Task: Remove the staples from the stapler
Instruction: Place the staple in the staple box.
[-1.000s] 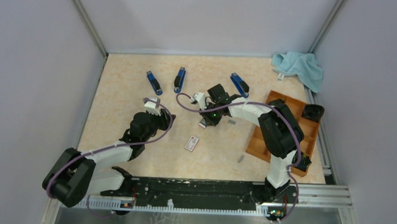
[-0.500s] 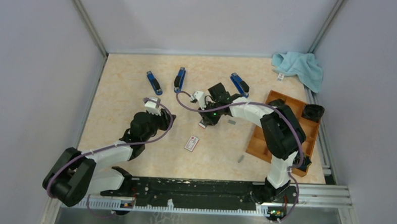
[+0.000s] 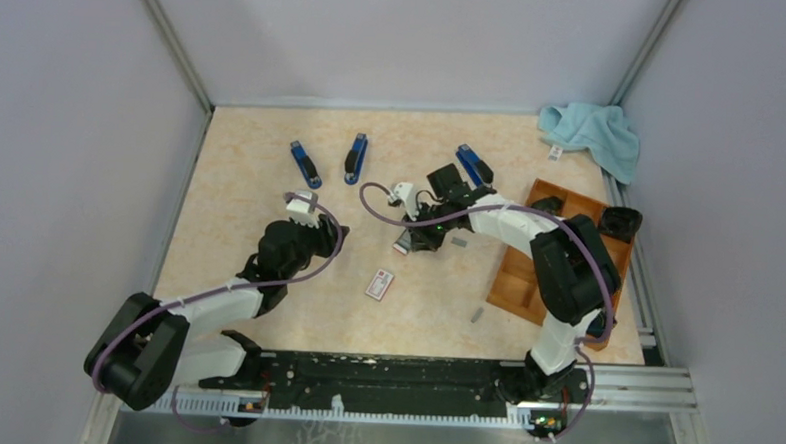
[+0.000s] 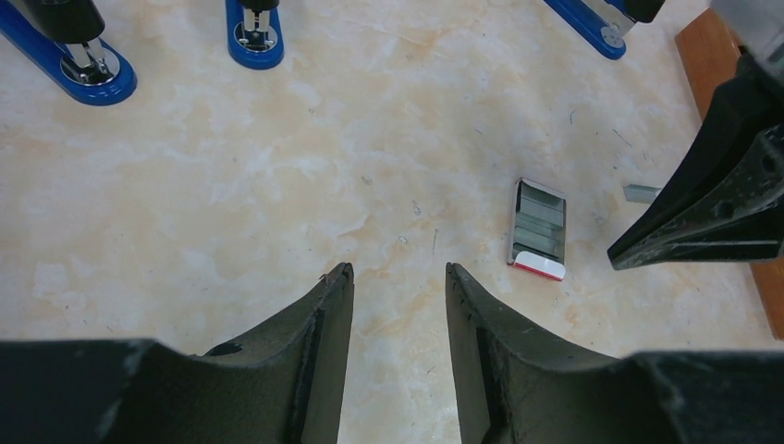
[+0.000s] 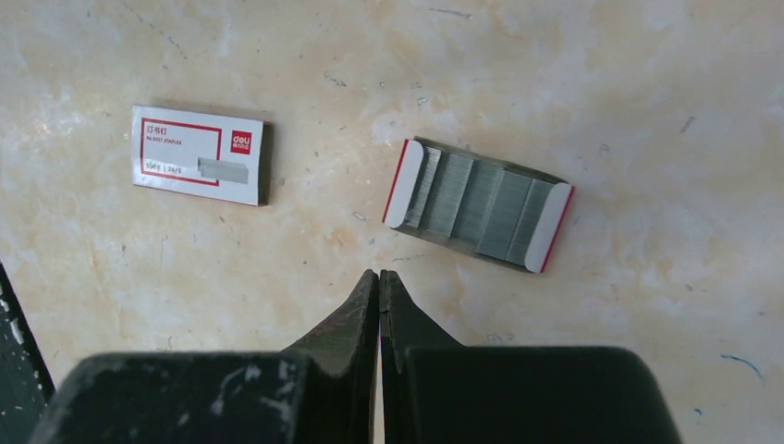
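Grey staples [image 5: 476,203] fill the open tray [image 5: 403,185] mid-frame; we see the right tool [image 5: 379,275] clenched empty just below it and, in the left wrist view, left tool [image 4: 398,270] released over the desk [image 4: 277,185], staplers [image 4: 69,57] upper left.

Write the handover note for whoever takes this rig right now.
Left tool: open, empty, over the bare beige marbled table.
Right tool: shut, empty, next to the open red-edged tray of grey staples.
Three blue plastic staplers lie at the far side, none held.
Two short grey metal staple strips lie loose on the table.
Whether any stapler is emptied does not show; check each.
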Motion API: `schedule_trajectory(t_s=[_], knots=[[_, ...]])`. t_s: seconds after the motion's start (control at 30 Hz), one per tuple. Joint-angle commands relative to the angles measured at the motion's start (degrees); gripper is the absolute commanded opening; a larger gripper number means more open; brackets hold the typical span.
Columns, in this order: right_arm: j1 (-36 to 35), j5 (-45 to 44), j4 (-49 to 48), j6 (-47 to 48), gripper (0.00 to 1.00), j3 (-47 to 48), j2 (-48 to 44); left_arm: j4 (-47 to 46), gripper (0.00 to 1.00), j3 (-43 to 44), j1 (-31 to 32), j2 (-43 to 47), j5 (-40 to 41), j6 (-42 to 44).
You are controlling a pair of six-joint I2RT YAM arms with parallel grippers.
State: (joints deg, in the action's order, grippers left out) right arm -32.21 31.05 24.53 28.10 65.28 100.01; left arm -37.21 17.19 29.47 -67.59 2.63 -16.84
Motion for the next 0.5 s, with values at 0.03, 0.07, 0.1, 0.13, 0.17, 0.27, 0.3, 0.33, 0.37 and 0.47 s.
schedule_trajectory(t_s=[0.03, 0.07, 0.1, 0.13, 0.17, 0.27, 0.3, 0.33, 0.37, 0.47], knots=[[-2.76, -2.33, 0.19, 1.93, 0.0, 0.89, 2.75, -0.92, 0.47, -0.04, -0.19, 1.19, 1.03, -0.28], [-3.19, -2.84, 0.11, 1.77, 0.0, 0.98, 3.16, -1.05, 0.47, -0.17, -0.19, 1.29, 1.03, -0.25], [-3.62, -3.35, -0.38, 1.48, 0.0, 1.0, 3.59, -1.15, 0.47, -0.29, -0.19, 1.44, 0.97, -0.28], [-3.91, -3.91, -0.61, 1.22, 0.0, 1.04, 4.02, -1.3, 0.47, -0.45, -0.16, 1.56, 1.0, -0.3], [-4.26, -4.5, -0.67, 0.96, 0.0, 1.26, 4.43, -1.41, 0.47, -0.62, -0.2, 1.73, 0.94, -0.25], [-4.94, -6.16, -0.59, 0.33, 0.0, 1.92, 5.55, -1.84, 0.47, -1.05, -0.21, 2.13, 0.92, -0.3], [-4.97, -6.39, -0.79, 0.03, 0.0, 1.96, 5.7, -1.96, 0.47, -1.1, -0.2, 2.18, 0.96, -0.3], [-4.97, -6.7, -1.24, -0.59, 0.0, 1.89, 5.91, -1.93, 0.47, -1.11, -0.21, 2.2, 0.91, -0.26], [-4.97, -6.91, -1.8, -0.99, 0.0, 1.83, 5.95, -1.98, 0.47, -1.11, -0.21, 2.22, 0.86, -0.27], [-5.09, -7.93, -4.11, -2.73, 0.0, 1.26, 5.86, -2.07, 0.47, -1.21, -0.21, 2.13, 0.79, -0.22]])
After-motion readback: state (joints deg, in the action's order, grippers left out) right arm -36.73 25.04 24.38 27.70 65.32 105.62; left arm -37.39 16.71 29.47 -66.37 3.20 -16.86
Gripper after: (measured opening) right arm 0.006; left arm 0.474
